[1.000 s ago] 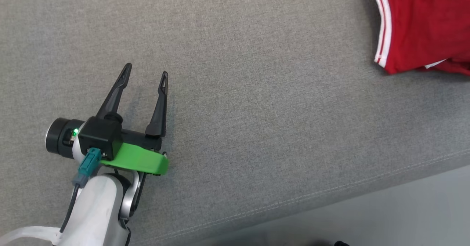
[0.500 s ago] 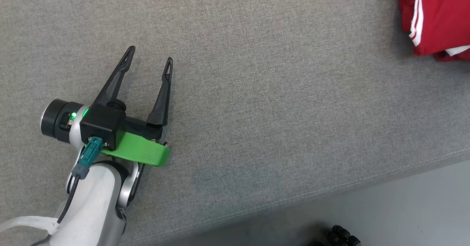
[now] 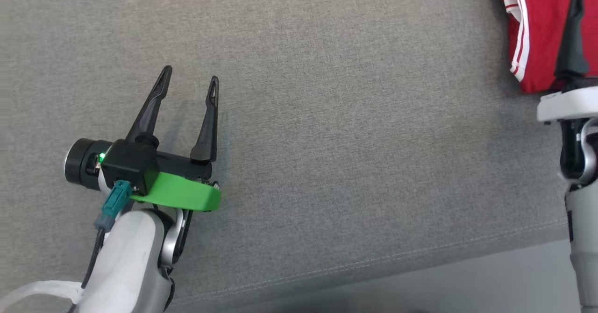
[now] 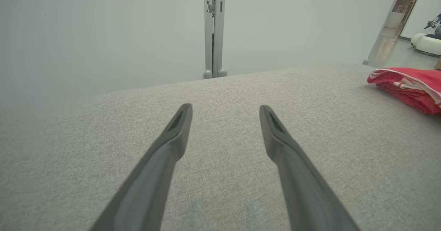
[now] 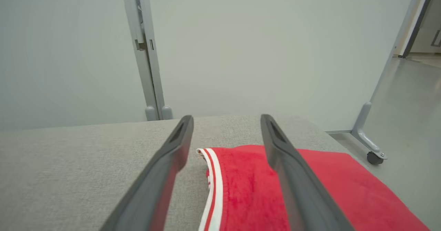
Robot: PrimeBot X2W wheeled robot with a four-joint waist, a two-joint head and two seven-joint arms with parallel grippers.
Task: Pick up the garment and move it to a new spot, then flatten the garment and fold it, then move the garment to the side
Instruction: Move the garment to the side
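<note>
Judging this as retreat step: R gripper (image 5: 225, 118), jaws spread, empty, hangs over red garment (image 3: 537, 32) at its striped edge. I'd draw back and to the left, off the garment, so nothing snags the fold. L gripper (image 3: 189, 73) spread, empty, well left of garment over grey cushion (image 3: 327, 140).

You see a red garment (image 3: 542, 23) with paired white stripes along its edge. The surface (image 3: 327, 117) is mottled grey weave with one pale stitch line. Your left gripper (image 3: 189, 75) is black; its bracket (image 3: 182, 197) is bright green, the connector (image 3: 114, 203) teal, the forearm (image 3: 131, 266) white. The floor (image 3: 467, 285) is pale grey.
</note>
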